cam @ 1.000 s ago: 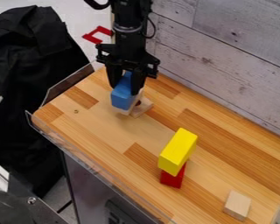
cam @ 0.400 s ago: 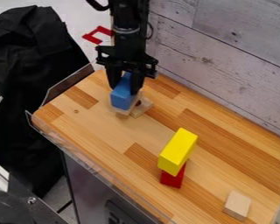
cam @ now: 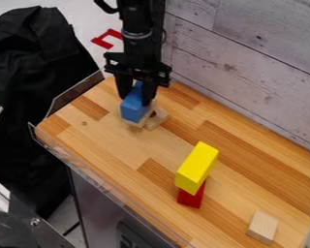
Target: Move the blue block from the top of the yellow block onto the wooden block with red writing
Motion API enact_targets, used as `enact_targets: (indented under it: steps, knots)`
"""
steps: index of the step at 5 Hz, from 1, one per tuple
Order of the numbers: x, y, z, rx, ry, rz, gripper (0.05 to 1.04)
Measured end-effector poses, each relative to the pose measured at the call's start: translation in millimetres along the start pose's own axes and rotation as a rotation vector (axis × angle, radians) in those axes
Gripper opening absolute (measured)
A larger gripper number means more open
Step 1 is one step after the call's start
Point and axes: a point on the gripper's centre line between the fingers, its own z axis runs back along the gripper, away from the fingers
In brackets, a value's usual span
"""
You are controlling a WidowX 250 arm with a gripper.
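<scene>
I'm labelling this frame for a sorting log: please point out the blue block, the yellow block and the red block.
Blue block [cam: 132, 109]: camera view, on its front face.
Yellow block [cam: 197, 163]: camera view, on its broad face.
Red block [cam: 191, 198]: camera view, on its side.

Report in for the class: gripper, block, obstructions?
Gripper holding blue block. Wooden pieces close by it. Yellow block atop red block, standing apart.
</scene>
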Motion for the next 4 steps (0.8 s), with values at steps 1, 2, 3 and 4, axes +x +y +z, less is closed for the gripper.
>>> enact_targets:
  steps: [1, 2, 3, 4]
  knots:
    - [1, -3, 0, -0.017, -0.01, -0.002, 0.871]
    - [-1, -3, 15, -0.011, -0.048, -0.003, 1.005]
    - [-8, -4, 34, -0.001, -0.083, 0.011, 1.001]
    - [-19, -4, 60, 0.023, -0.14, 0.024, 1.001]
